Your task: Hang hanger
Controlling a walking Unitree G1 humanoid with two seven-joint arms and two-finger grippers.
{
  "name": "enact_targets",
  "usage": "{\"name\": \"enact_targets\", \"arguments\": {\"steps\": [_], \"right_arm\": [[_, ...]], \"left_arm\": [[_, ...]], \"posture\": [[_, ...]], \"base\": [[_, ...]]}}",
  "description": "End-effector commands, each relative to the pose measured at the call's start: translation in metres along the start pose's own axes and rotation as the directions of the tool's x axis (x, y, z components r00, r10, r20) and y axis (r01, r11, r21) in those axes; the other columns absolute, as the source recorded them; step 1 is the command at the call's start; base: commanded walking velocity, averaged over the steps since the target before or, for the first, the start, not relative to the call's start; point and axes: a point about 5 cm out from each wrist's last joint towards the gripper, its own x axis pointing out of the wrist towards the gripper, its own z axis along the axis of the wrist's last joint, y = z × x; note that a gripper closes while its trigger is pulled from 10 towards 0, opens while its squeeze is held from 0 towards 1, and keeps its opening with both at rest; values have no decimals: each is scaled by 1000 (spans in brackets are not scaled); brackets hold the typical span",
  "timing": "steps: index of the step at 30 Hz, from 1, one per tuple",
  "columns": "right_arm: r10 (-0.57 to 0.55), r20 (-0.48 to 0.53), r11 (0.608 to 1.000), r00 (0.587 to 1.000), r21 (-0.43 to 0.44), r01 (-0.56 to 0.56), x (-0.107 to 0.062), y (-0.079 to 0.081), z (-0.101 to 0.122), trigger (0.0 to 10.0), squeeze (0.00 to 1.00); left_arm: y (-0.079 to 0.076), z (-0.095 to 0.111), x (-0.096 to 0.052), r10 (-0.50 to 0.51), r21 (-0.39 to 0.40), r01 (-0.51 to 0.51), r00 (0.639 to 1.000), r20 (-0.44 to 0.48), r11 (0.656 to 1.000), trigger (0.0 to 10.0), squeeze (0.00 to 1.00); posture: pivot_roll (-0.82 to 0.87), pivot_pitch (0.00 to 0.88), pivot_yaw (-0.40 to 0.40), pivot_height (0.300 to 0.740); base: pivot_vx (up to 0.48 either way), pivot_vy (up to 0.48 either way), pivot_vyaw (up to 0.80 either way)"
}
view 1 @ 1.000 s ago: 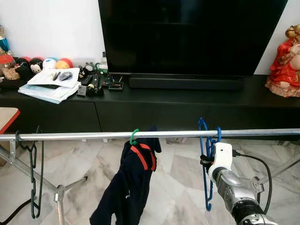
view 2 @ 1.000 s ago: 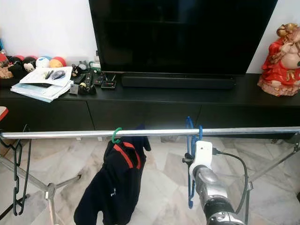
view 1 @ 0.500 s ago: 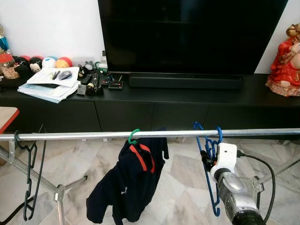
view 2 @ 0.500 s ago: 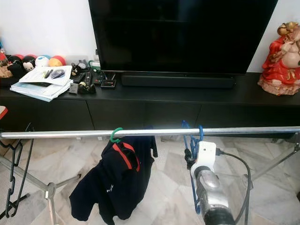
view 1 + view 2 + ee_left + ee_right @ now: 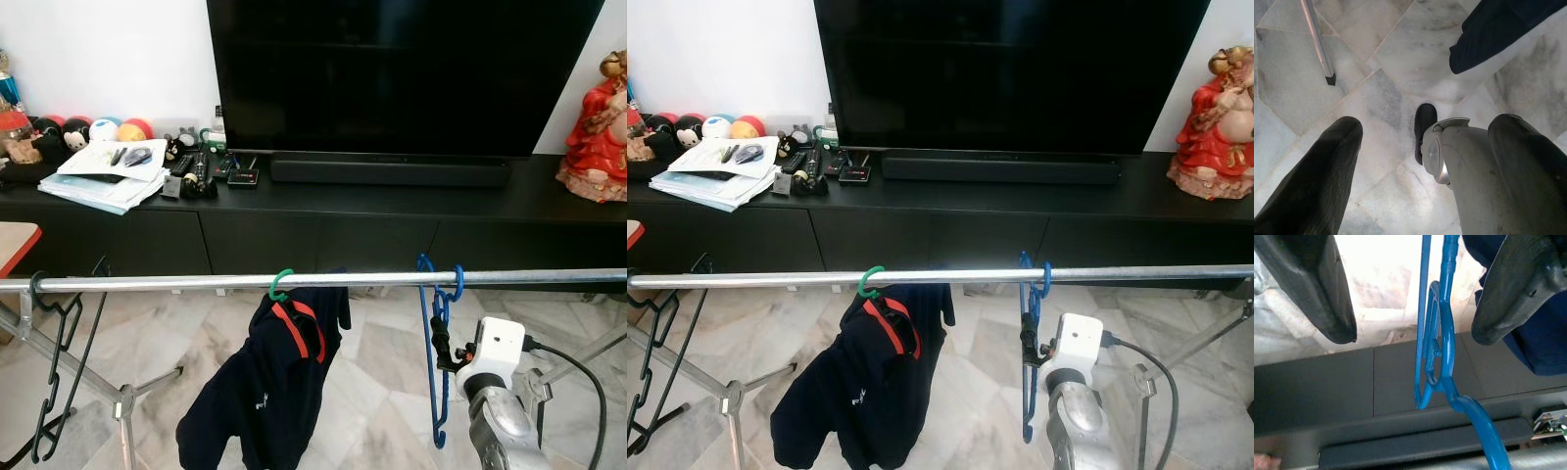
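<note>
One blue hanger hooked on rail, between released right end effector fingers.

Right claw raised, fingers apart; left claw down, spread.

Standing against wall: TV over soundbar on black cabinet. Lying at cabinet's left end: papers, toys. Sitting at right end: red figurine. Showing below: marble floor.

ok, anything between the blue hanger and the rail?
Nothing visible. The blue hanger is already hooked over the metal rail; the right gripper is open, its fingers either side of it, not touching.
</note>
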Motion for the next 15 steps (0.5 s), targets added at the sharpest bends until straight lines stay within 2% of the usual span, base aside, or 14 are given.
{"name": "enact_targets", "arguments": {"steps": [1,3,4,7,8,9,10,11,15], "right_arm": [[-25,55,999,998,-40,27,-9,-2,9,10000,1000],[-52,69,998,996,-42,55,-13,-5,10,10000,1000],[-131,86,990,988,-37,135,-20,-15,12,10000,1000],[-258,76,964,963,-41,262,-31,-31,6,10000,1000],[-288,54,955,956,-55,291,-34,-35,1,10000,922],[-328,16,942,945,-66,328,-37,-41,-7,10000,541],[-355,-11,932,935,-76,354,-40,-45,-13,10000,541],[-374,-60,927,925,-56,371,-43,-48,-23,10000,0],[-367,-204,929,908,-36,367,-45,-50,-55,10000,0]], "left_arm": [[2,-6,-1,5,23,-4,1000,-29,1000,10000,0],[2,-6,-1,5,23,-5,1000,-29,1000,10000,0],[2,-6,-2,6,23,-5,1000,-29,1000,10000,0],[3,-7,-2,7,26,-6,999,-31,1000,10000,0],[3,-7,-2,7,26,-6,1000,-31,1000,10000,0],[2,-7,-2,6,26,-6,1000,-30,1000,10000,0],[2,-7,-2,6,27,-5,1000,-30,1000,10000,0],[2,-7,-2,5,27,-4,1000,-29,1000,10000,0],[1,-5,-1,3,29,-2,1000,-25,1000,10000,0]], "posture": [[21,13,-6,740],[21,13,-6,740],[21,13,-6,740],[17,5,-9,740],[18,2,-9,740],[18,2,-9,740],[18,0,-8,740],[18,0,-8,740],[18,0,-7,740]], "base": [[0,0,0],[0,0,0],[0,0,0],[0,0,0],[0,0,0],[0,0,0],[0,0,0],[0,0,0],[0,0,0]]}}
